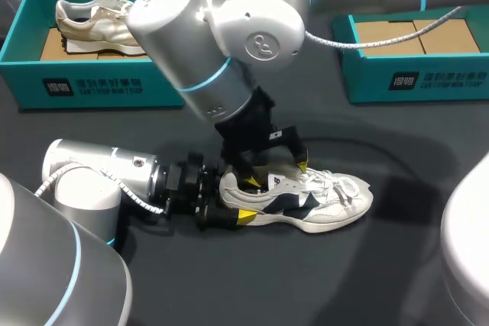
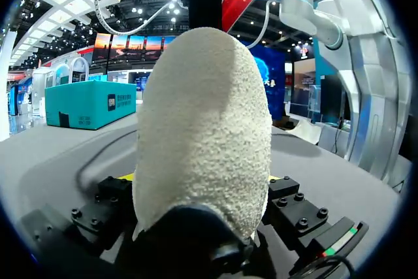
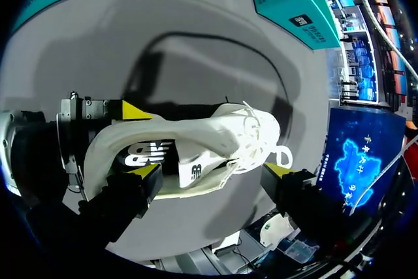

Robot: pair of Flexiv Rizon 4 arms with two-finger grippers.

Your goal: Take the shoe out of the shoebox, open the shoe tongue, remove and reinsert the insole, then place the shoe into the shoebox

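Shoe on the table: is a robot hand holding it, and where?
Yes, the left gripper clamps the white sneaker by its heel.

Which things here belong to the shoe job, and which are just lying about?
In the job:
white shoe on the table
left gripper, shut on its heel
right gripper, open above its collar
empty shoebox, probably its home

Lying about:
other shoebox
beige shoe inside it
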